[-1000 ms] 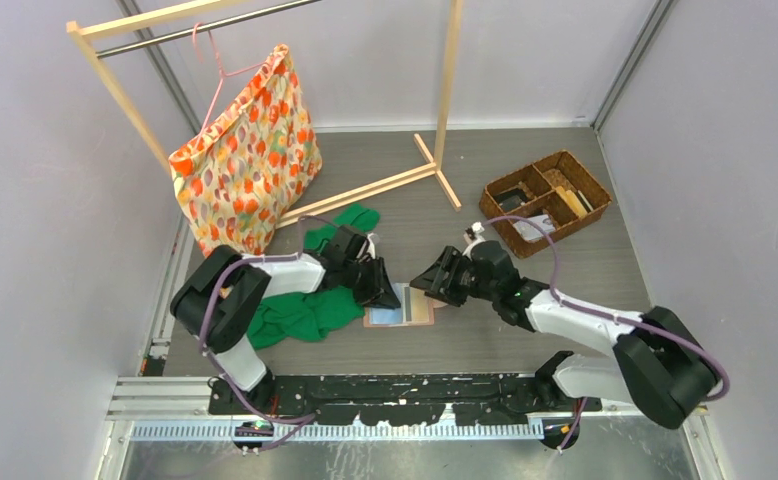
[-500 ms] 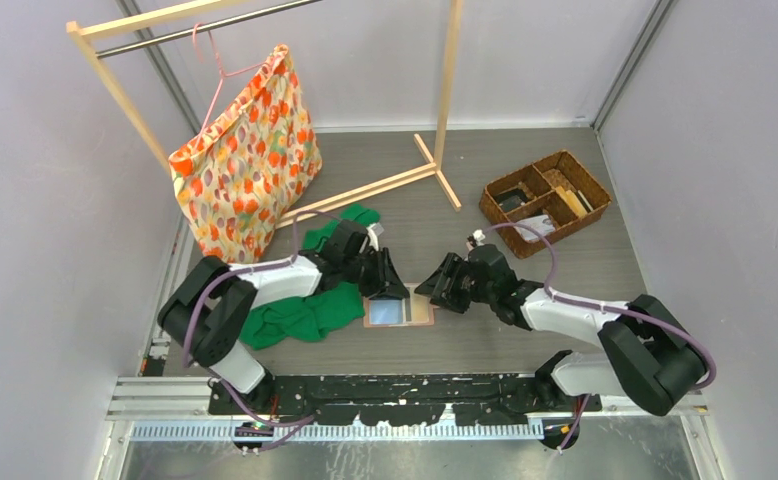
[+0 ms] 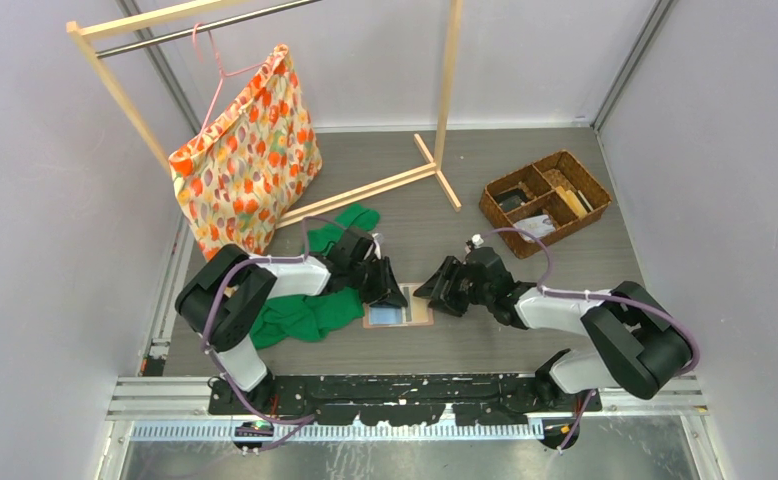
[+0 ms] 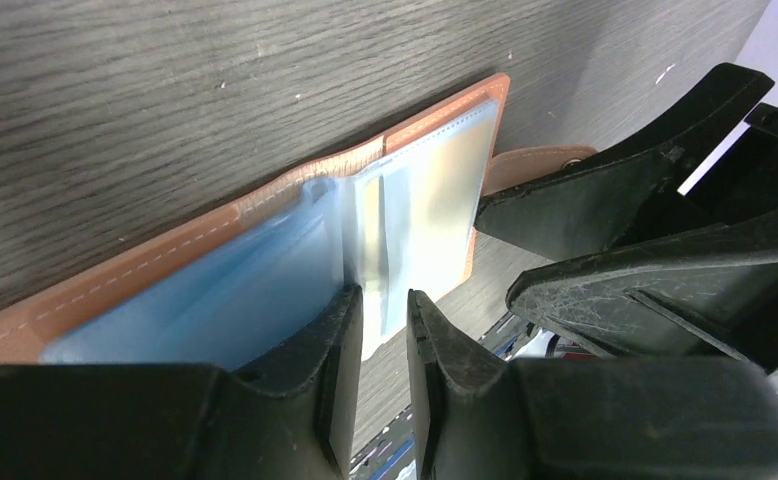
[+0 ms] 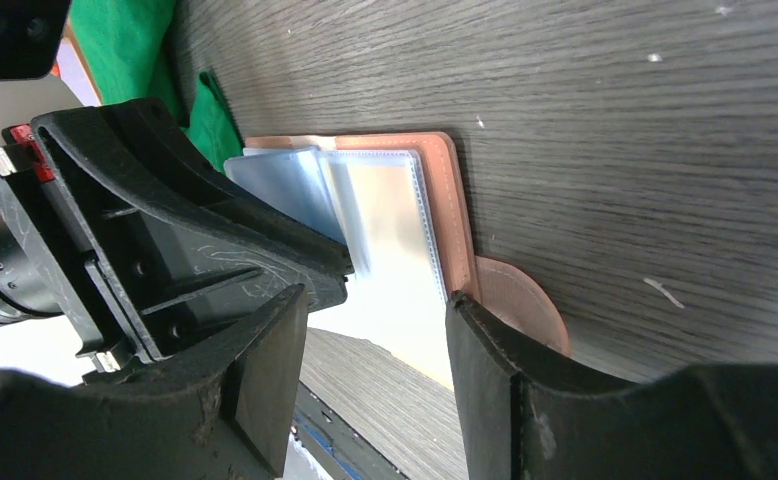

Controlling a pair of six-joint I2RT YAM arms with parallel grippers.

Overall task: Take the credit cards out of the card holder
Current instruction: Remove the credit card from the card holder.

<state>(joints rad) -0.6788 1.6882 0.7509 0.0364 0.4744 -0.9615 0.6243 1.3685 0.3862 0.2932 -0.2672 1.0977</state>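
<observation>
Currently the card holder [image 3: 400, 315] is seen lying opened flat on the table, its long axis running left to right between the two grippers. The left gripper [image 4: 385, 305] is set over the clear sleeves [image 4: 435, 200], jaws narrowly apart with a pale sleeve edge in the gap; whether that edge is pinched cannot be told. The right gripper [image 5: 377, 305] is spread wide, with nothing held, one finger at the snap tab [image 5: 515, 305] end. The left arm is judged nearer the sleeves, so extraction would be drawn leftward along the long axis while the tab end is pinned.
</observation>
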